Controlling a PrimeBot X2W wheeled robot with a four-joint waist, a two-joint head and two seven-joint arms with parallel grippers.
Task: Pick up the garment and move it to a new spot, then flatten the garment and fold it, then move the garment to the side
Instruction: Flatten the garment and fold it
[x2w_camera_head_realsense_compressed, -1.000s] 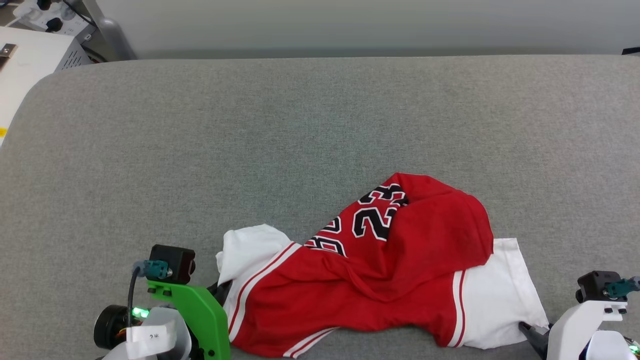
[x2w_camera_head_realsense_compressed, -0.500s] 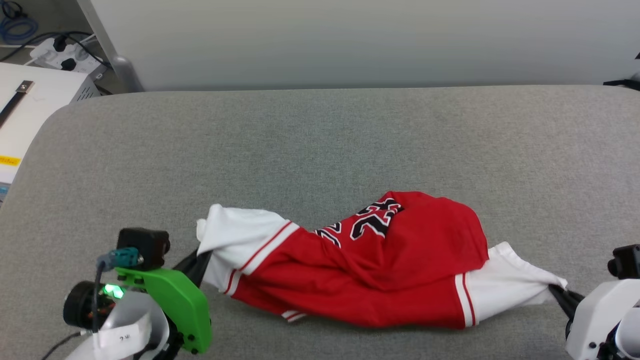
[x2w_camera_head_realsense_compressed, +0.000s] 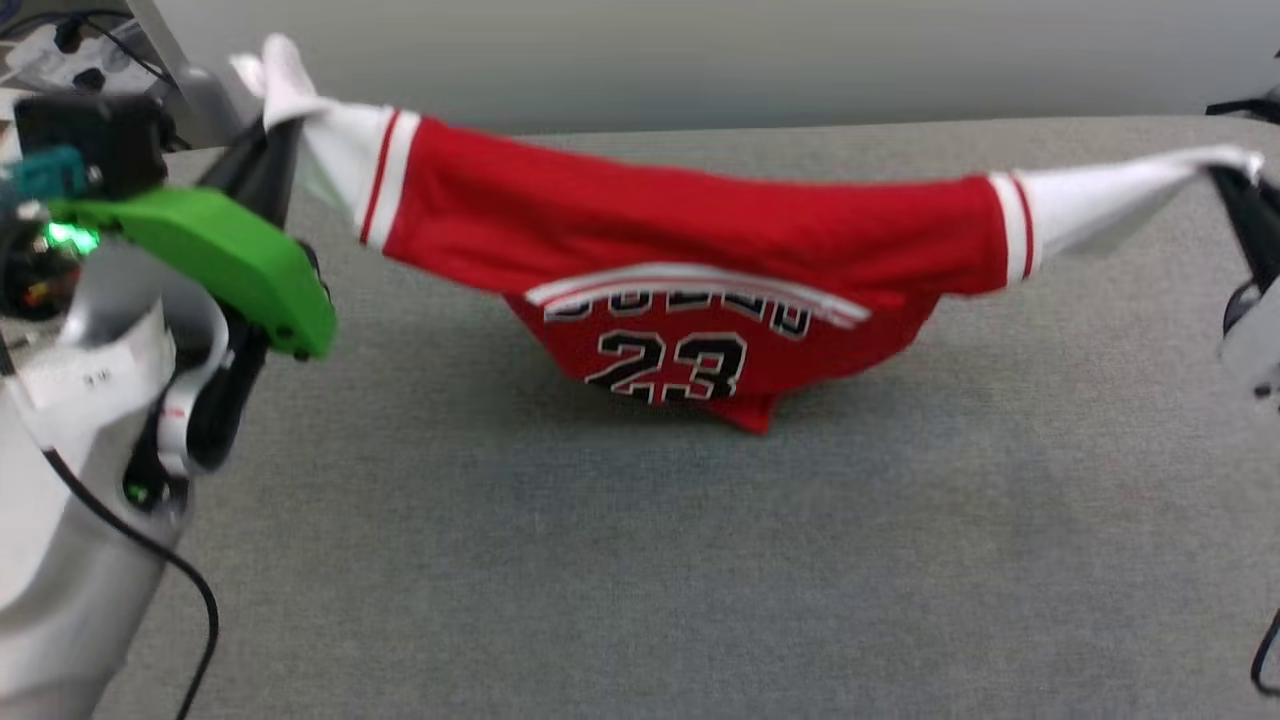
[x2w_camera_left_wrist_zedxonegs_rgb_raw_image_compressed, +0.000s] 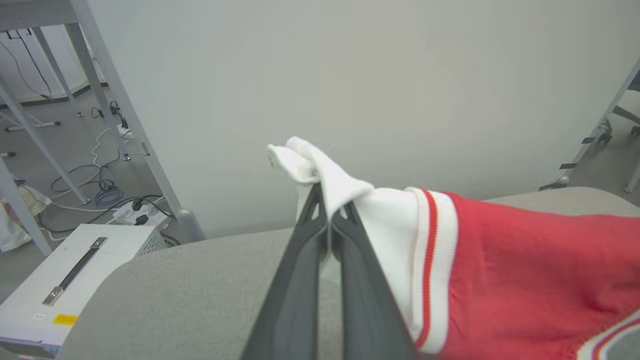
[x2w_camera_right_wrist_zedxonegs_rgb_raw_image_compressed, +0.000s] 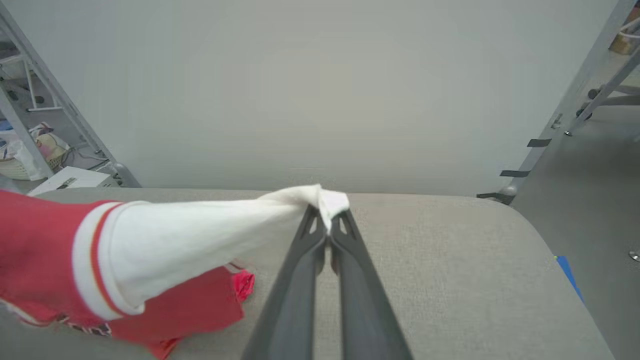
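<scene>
In the head view, I had the shirt (x2w_camera_head_realsense_compressed: 680, 230) slung in the air between both arms, above the far half of the grey tabletop (x2w_camera_head_realsense_compressed: 640, 560). The left end effector (x2w_camera_head_realsense_compressed: 268, 135) was clamped on one white sleeve tip and the right end effector (x2w_camera_head_realsense_compressed: 1228, 185) on the other. Its long axis ran sleeve to sleeve, straight across my view. The red body sagged in the middle with the 23 facing me and reading upright, and the lowest corner pointed down at the tabletop; I could not tell whether it touched. In the left wrist view, the fingers were pinched together on a bunched bit of sleeve that poked past their tips. In the right wrist view, the grip was the same but had less cloth in it, with the sleeve drawn taut. My judgement was to carry both ends level and at the same pace, without spreading the arms further, since the thin fabric could slip from that small right-hand bite. At the new spot, I would lay the lower edge down first.
</scene>
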